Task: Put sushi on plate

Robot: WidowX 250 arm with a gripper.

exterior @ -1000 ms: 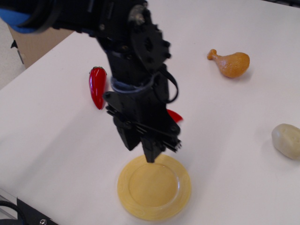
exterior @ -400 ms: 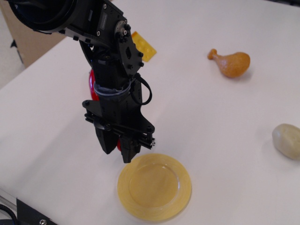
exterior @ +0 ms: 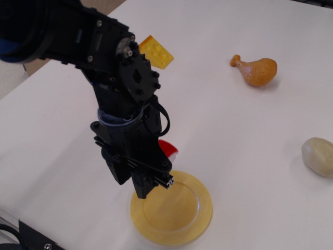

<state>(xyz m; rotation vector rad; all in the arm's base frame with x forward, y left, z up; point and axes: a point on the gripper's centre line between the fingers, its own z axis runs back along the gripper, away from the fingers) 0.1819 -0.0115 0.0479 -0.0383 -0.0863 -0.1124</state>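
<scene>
Nearest to you, the plate point(exterior: 179, 214) lies flat on the white table point(exterior: 250, 156) at the lower centre of the view; its rim on the right and near sides is fully exposed, while its upper left edge is covered by the gripper point(exterior: 136, 183). You see the gripper pointing down over that edge, with its black fingers close together, but the angle does not show whether they are parted or pressed shut, so you cannot tell its state, and nothing is visibly held between them. Just behind the gripper, the sushi point(exterior: 169, 149) sits on the table, its red top and a strip of white base showing to the right of the black arm point(exterior: 104, 62); it lies just beyond the plate's far rim, not on the plate, and the arm hides its left part. At the right edge of the view, well apart from the plate, you find a pale rounded object point(exterior: 318, 155). Farther back, a toy chicken drumstick point(exterior: 256, 70) lies on the right, and a yellow wedge with raised studs point(exterior: 155, 52) shows beside the arm's upper section.
</scene>
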